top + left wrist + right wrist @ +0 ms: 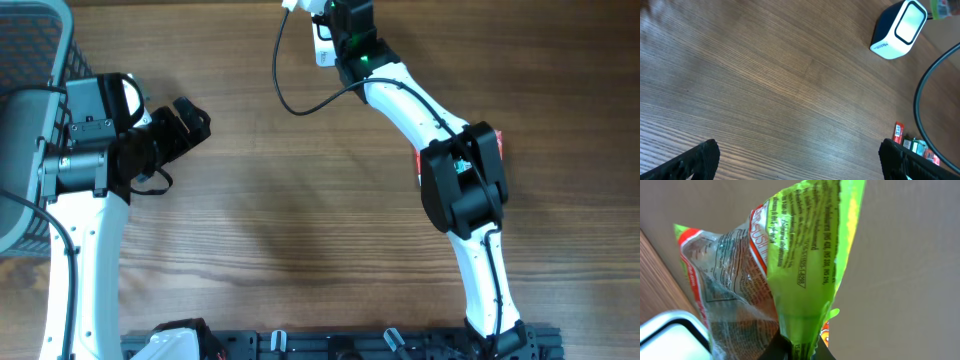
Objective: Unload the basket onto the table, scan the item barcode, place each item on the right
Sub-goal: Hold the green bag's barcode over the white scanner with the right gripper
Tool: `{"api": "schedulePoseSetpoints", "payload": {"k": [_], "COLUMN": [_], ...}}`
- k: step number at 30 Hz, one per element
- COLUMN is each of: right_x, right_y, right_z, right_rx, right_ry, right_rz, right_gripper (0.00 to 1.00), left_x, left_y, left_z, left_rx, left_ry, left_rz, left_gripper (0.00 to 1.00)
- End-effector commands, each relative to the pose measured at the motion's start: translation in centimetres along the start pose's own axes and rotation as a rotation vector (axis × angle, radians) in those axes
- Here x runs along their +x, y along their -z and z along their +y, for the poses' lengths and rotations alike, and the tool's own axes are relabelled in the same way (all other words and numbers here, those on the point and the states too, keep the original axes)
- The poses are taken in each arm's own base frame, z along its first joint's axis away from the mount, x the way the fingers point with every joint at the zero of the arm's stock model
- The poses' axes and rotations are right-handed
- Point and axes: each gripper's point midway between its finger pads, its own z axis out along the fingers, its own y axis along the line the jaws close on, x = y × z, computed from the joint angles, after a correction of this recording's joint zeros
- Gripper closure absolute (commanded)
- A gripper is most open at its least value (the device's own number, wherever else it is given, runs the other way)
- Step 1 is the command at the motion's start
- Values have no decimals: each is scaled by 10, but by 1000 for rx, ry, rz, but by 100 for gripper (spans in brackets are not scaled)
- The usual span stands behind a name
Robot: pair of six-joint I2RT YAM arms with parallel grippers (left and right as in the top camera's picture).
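Observation:
A bright green snack bag with small print and a clear crinkled panel fills the right wrist view. My right gripper is shut on its lower edge, where a few barcode bars show. The white scanner sits just below and left of the bag. In the overhead view the right gripper is at the table's far edge over the scanner; the bag is mostly out of frame there. My left gripper hovers open and empty over bare wood at the left. The left wrist view shows the scanner far off, with a green corner of the bag above it.
A grey mesh basket stands at the far left behind the left arm. A black cable loops from the right gripper back along the right arm. Red packets lie on the wood under the right arm's elbow.

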Motion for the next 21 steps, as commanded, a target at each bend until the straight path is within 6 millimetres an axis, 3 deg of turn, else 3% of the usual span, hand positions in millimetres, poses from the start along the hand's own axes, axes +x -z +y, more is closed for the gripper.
{"api": "schedulePoseSetpoints", "payload": {"k": [1,5,9,12,17,21], "right_x": [-6,-10,-9,0,-1,0], "right_y": [-3,-5,-11,-16,-15,-12], "right_z": [-8,-10,16,33,39,57], "right_rx": [-6,18,-16,-41,-65,-127], "right_ry": [-235,-136,64,61,66,46], "right_rz": [-64,-91,-115,-101,-107,-82], "right_gripper": [96,96,96,95,96,96], "left_x": [-5,-5,-5,-5,-5,-5], "left_y": [3,3,3,3,3,3], "left_z": [0,0,0,0,0,0], "left_rx": [-1,-1,-1,-1,-1,-1], "left_ry": [-8,-8,-8,-8,-8,-8], "left_rz": [-18,-18,-18,-18,-18,-18], "left_gripper": [0,0,0,0,0,0]}}
